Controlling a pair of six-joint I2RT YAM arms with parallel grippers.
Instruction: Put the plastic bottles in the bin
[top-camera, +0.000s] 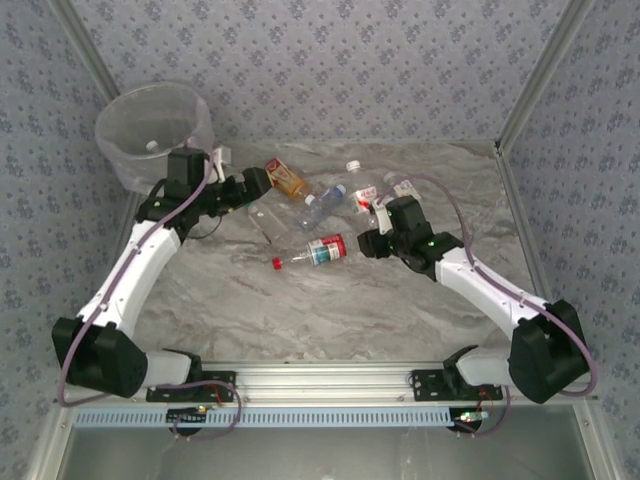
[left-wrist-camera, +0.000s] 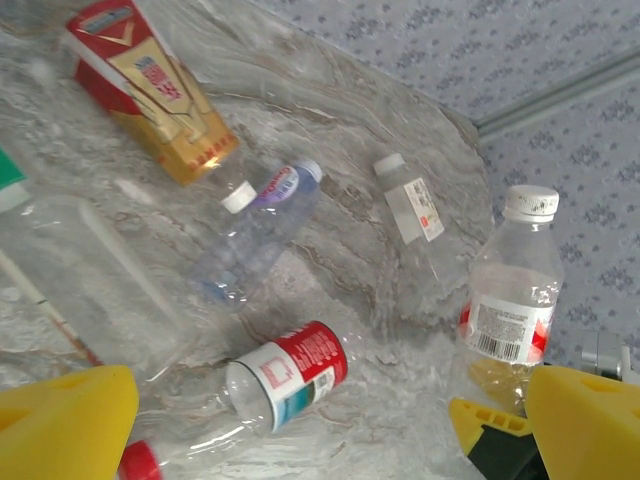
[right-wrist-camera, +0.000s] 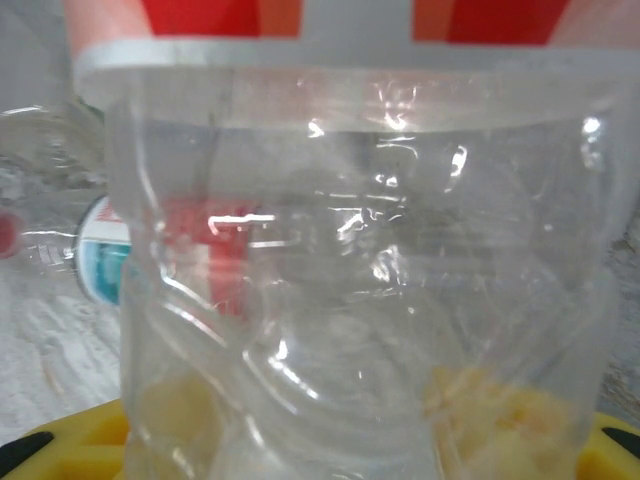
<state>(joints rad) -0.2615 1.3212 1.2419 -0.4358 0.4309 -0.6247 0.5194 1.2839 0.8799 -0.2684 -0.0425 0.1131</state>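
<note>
Marbled table (top-camera: 330, 320) within patterned walls (top-camera: 350, 60): bottles (top-camera: 358, 190) lie loose across its far half, among them an orange-labelled one (top-camera: 287, 180), a blue-labelled one (top-camera: 322, 203) and a red-capped one (top-camera: 318, 250), while the bin (top-camera: 125, 150) stands at the far left corner. Left gripper (left-wrist-camera: 320, 440) hangs spread wide and empty between the bin and the orange-labelled bottle. Right gripper (right-wrist-camera: 330, 455) has an upright bottle (right-wrist-camera: 360, 300) between its fingers; whether they clench it cannot be told.
</note>
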